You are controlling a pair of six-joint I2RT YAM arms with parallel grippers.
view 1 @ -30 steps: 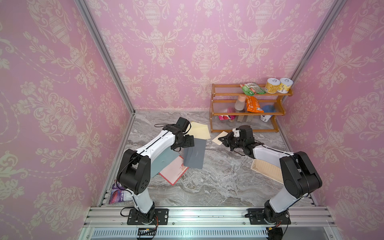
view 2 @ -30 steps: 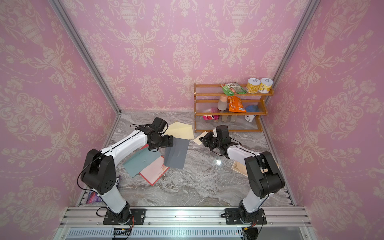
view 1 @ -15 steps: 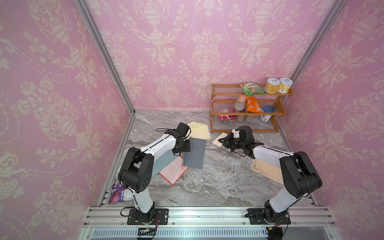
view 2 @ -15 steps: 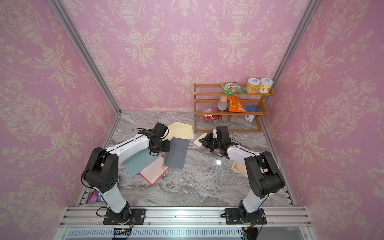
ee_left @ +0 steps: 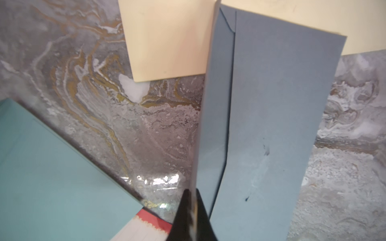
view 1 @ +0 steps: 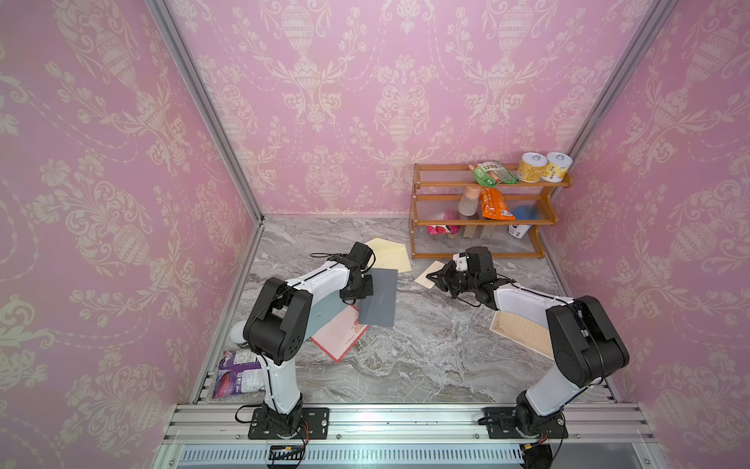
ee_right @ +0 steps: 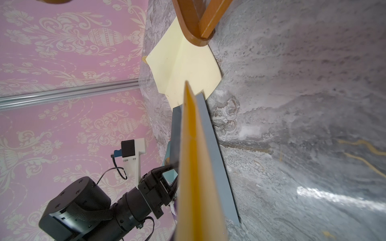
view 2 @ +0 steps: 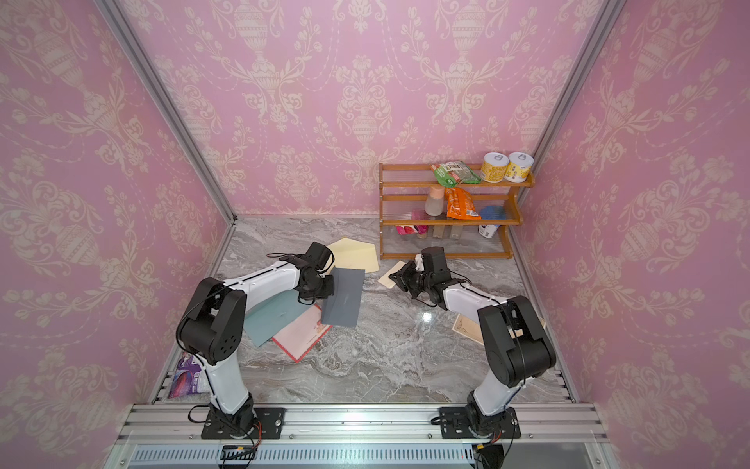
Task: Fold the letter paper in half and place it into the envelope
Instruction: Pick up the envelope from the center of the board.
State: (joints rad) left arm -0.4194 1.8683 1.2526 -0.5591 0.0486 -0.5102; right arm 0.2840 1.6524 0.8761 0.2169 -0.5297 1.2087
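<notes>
Though unclear overhead, envelope (ee_left: 271,125) looks pinched.

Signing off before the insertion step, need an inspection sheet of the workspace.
Surface: grey marble tabletop, papers scattered on it.
Job's things: folded cream paper pinched in the right gripper; grey envelope gripped at one edge by the left gripper.
Clutter: cream envelope, teal sheet, red-bordered sheet, lined sheet, purple packet.
Grippers: both shut on their items.
Cables: black loop at the left wrist, no snag seen.
Surroundings: stocked wooden shelf, pink patterned walls.
</notes>
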